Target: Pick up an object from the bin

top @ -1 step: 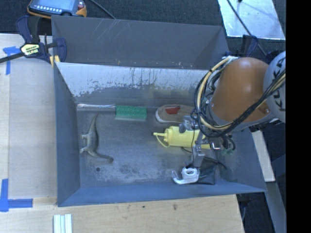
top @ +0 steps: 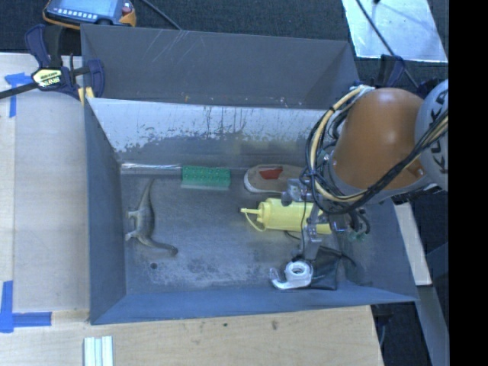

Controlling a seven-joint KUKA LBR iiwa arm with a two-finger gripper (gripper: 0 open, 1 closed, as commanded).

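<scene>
Gripper (top: pixel 311 236), jaws apart or together not discernible, low over the right end of the yellow spouted object (top: pixel 279 214) near the bin's (top: pixel 107 204) right wall: an off-centre grip could slip, or snag the white ring-shaped piece (top: pixel 293 274) by the front edge

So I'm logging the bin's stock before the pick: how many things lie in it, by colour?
Green block: 1
Yellow piece: 1
Grey lizard-like toy: 1
White-and-red oval: 1
White ring piece: 1
Black piece: 1, perhaps joined to the white one; I cannot tell
Total: 6
</scene>
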